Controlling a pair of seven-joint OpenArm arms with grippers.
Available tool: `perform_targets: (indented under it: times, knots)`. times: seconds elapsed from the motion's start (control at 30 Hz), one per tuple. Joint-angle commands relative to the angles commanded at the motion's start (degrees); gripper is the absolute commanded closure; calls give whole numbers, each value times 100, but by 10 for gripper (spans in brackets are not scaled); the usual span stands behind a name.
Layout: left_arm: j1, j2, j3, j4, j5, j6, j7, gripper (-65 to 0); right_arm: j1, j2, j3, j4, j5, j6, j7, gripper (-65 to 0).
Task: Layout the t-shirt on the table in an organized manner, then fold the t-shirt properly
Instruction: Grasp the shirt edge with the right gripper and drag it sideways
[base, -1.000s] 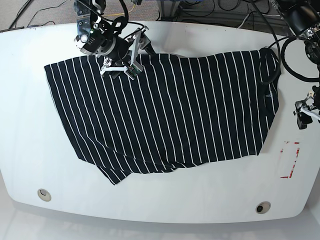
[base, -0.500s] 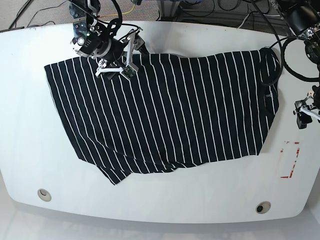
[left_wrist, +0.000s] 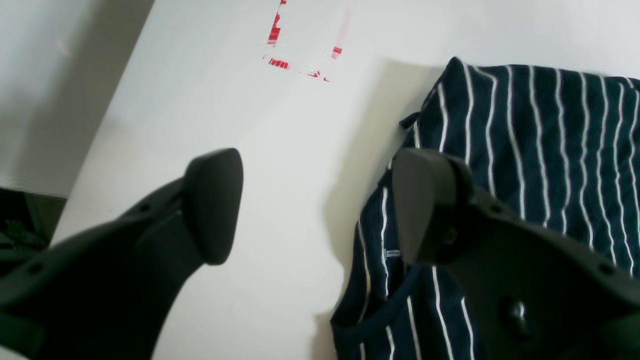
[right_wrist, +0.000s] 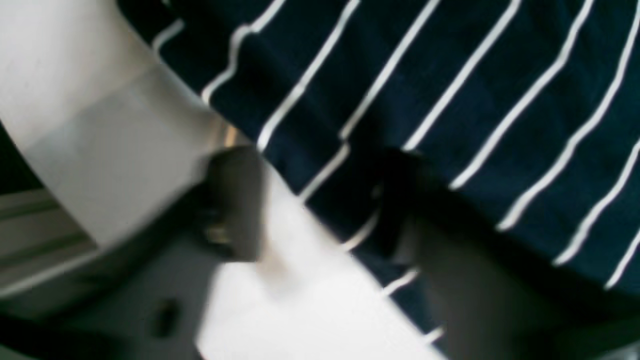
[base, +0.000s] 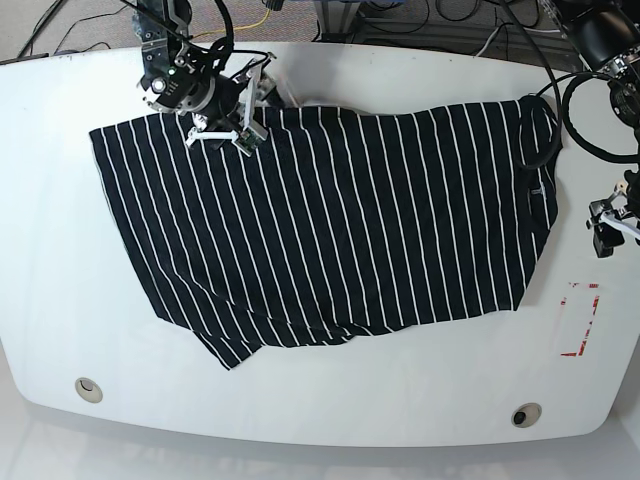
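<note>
The black t-shirt (base: 340, 220) with thin white stripes lies spread over the white table (base: 400, 400), its neckline toward the right. My right gripper (base: 222, 133) hovers over the shirt's far left edge. In the blurred right wrist view the right gripper (right_wrist: 315, 210) stands open, with the shirt's edge (right_wrist: 450, 100) and bare table between its fingers. My left gripper (base: 603, 228) hangs just off the shirt's right side. The left wrist view shows the left gripper (left_wrist: 315, 205) open over bare table, the neckline (left_wrist: 525, 150) beside its right finger (left_wrist: 425, 205).
A red rectangular marking (base: 580, 320) lies on the table at the near right, also visible as red marks (left_wrist: 300, 50). Two round holes (base: 88, 388) (base: 524, 414) sit along the near edge. Cables (base: 590, 110) loop at the far right.
My right gripper has moved back and to the left along the shirt's far edge. The shirt and the left arm have not visibly moved.
</note>
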Motion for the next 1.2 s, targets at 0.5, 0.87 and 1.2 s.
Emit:
perform_targets:
  times: [0.5,0.87,1.2]
  knots:
    - [79,0,-9,0,0,0,0,-447,387,1257,-9,-369,0,0,0,-24]
    - [176,0,-9,26,0,0,0,-447,1705,2075,-26,-1785,0,0,404,-27]
    - [255,0,18,26,-9,0,0,-447,3051,2057,-615,-2576,0,0,501,-27]
